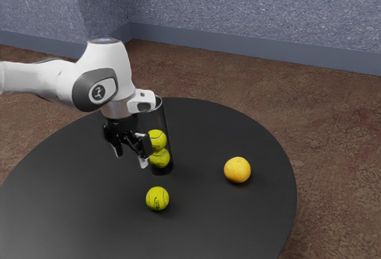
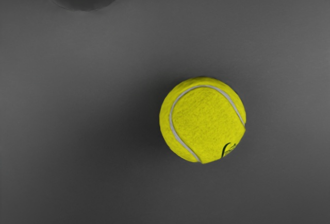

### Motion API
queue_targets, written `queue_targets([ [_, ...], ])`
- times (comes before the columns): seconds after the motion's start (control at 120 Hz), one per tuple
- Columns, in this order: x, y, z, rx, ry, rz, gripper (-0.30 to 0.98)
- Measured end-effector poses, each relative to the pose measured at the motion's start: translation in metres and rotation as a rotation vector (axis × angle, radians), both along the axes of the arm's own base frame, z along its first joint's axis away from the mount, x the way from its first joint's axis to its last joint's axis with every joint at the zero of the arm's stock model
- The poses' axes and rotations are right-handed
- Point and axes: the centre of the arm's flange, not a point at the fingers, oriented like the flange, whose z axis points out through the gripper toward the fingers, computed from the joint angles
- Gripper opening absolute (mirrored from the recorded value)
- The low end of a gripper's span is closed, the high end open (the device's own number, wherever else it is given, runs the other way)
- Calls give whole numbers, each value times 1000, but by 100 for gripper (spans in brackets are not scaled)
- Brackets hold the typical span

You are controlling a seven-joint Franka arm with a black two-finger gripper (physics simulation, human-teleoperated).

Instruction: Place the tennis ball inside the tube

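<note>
Two balls (image 1: 158, 139) sit stacked in the upright tube (image 1: 156, 115), presumably leaving the space above for the loose tennis ball (image 1: 157, 199) on the desk (image 1: 83, 199). Fingers (image 1: 143, 162) spread wide, empty above the desk, probably to straddle that ball next. Round black top, orange (image 1: 237, 170) well apart, brown floor (image 1: 333, 128), speckled blue-grey wall (image 1: 238, 9).

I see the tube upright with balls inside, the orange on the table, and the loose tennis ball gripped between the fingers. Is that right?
No, the loose tennis ball isn't gripped: the exterior view shows it on the table, apart from the open fingers. Otherwise correct: tube upright, balls inside, orange on the table.
</note>
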Motion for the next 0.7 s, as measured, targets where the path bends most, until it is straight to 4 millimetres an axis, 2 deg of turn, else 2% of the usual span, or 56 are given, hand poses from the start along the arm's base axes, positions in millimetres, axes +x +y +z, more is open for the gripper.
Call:
queue_targets([
  [0.075, 6, -5, -26, 4, -3, 3, 69],
  [0.25, 17, -12, -71, -7, 5, 31, 69],
  [0.583, 25, -23, -122, -17, 28, 66, 69],
  [0.7, 29, -25, -133, -22, 21, 79, 69],
])
